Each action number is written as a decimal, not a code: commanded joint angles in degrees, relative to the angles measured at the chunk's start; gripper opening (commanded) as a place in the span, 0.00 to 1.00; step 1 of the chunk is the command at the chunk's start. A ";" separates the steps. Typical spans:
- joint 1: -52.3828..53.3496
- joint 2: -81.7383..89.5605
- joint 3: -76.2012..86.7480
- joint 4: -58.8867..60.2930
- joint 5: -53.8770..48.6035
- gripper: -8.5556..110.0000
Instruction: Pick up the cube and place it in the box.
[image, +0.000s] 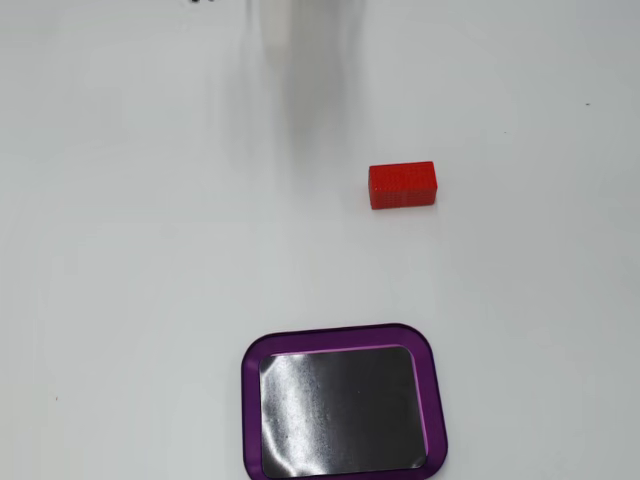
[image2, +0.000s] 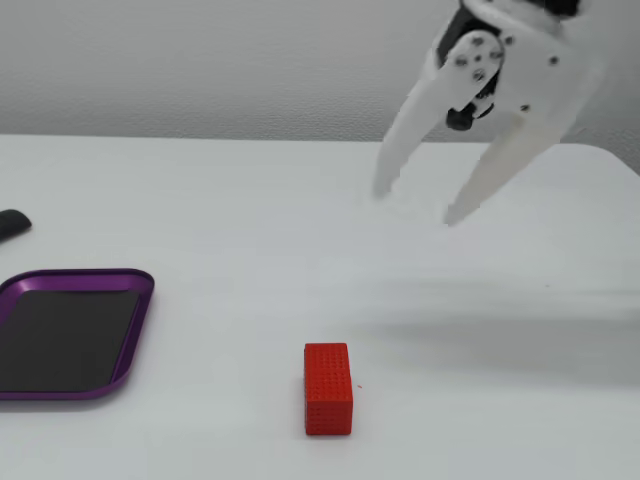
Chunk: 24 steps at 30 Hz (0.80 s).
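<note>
Two white fingers spread wide and empty, the end effector (image2: 415, 205) hangs upper right, poised for the cube (image2: 328, 388) lying lower centre on the desk (image2: 220, 220), well apart from the box (image2: 133, 338) at left.

A plain white table (image2: 200, 220) meets a pale grey textured wall (image2: 200, 60) under soft, even light.

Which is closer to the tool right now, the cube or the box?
The red cube: it lies below the raised, open tool, while the purple box sits at the far left edge.
</note>
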 joint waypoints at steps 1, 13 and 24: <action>-5.01 -15.91 -14.41 2.72 4.13 0.25; -12.66 -42.36 -32.34 7.12 10.46 0.31; -12.74 -47.37 -32.26 -2.81 13.27 0.31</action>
